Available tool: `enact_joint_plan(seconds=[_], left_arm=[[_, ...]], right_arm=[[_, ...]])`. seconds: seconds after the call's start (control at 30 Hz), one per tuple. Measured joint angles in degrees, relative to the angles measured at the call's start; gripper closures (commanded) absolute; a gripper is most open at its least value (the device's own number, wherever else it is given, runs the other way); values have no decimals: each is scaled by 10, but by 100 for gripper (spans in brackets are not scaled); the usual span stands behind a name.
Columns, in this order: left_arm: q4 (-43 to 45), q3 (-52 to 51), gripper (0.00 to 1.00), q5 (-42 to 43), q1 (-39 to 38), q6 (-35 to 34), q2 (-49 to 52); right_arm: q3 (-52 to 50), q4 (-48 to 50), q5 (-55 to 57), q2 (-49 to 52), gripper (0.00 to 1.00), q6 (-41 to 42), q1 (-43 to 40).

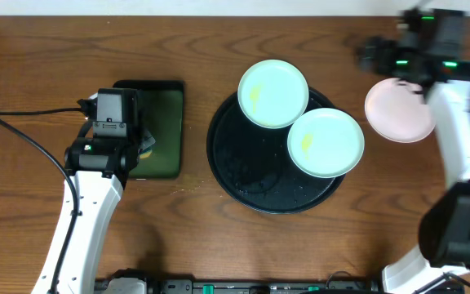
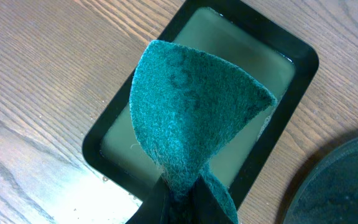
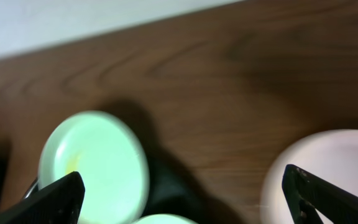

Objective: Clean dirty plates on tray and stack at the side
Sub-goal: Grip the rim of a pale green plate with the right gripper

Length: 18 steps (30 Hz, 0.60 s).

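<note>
Plate [image 1: 400, 113] | beside tray [image 1: 219, 155] | partly under right tool [image 3: 182, 193], fingers [image 3: 55, 199] apart

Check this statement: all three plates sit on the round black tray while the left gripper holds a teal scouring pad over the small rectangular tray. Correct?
No. The overhead view shows only two mint plates on the round black tray; the pink plate lies on the table beside it. The left gripper does hold the scouring pad over the rectangular tray.

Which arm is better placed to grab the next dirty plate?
Probably right: the right gripper is open beside the pink plate, near the smeared mint plates. The left gripper is shut on a green scouring pad over the rectangular tray.
</note>
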Motion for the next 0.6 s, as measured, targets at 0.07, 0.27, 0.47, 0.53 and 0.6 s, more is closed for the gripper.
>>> enact_joint_plan(seconds=[0.07,0.27,0.47,0.53,0.6], left_arm=[[0,0,92,0,0,0,0],[0,0,92,0,0,0,0],[0,0,92,6,0,0,0],[0,0,92,7,0,0,0],[0,0,92,9,0,0,0]], right_arm=[[0,7,18,23,2,3,48],[-1,32,83,99,18,10,134],[-2,63,116,139,23,13,157],[-2,67,129,149,24,13,161],[-2,71,143,159,25,13,163]])
